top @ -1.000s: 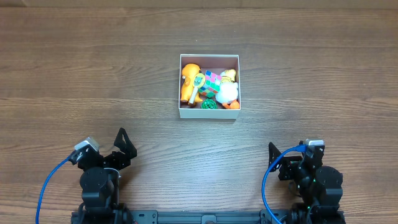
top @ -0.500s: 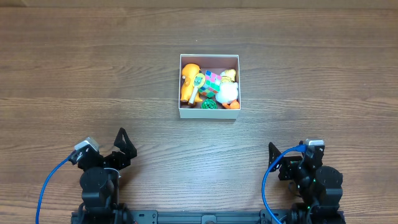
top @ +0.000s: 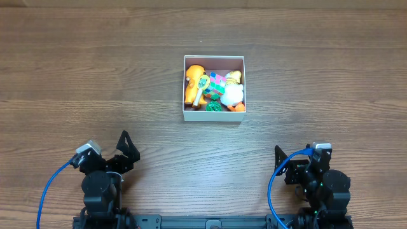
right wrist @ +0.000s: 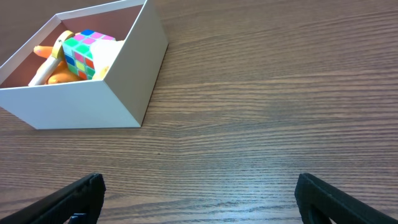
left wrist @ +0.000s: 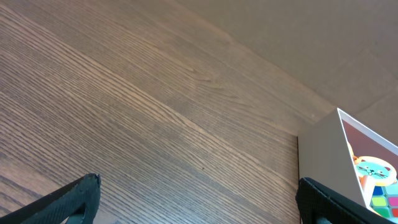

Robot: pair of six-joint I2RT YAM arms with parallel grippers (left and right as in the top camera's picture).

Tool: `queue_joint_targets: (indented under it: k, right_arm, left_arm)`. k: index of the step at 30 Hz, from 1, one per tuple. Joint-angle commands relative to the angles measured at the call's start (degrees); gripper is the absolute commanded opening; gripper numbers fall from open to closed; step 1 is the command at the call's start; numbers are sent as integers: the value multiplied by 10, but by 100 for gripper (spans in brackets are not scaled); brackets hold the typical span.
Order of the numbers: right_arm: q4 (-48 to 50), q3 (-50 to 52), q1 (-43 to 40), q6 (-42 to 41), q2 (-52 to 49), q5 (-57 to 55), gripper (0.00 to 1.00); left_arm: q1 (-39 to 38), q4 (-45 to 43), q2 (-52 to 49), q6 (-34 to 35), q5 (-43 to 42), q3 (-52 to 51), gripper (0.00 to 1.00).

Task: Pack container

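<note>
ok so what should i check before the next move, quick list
1. Toys inside the container: the orange toy, cube, white toy and green toy all lie within its walls. ok
2. Toys left on the table: none seen in the overhead view. ok
3. The left gripper is open with nothing between its fingers. ok
4. The right gripper is open with nothing held. ok
5. Both grippers sit at the near table edge, apart from the container. ok
6. Anything poking above the rim: cannot tell
</note>
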State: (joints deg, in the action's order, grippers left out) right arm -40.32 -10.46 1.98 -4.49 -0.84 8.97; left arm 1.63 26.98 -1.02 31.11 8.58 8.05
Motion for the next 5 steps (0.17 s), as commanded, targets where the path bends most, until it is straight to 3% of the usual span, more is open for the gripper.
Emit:
queue_joint_targets:
  k: [1,5]
  right_arm:
    - [2,11,3,-2,7,0,100]
    - [2,11,3,-2,7,1,100]
  left_arm:
    - [4,-2,8,-14,-3,-5,100]
    - [4,-2,8,-14,-3,-5,100]
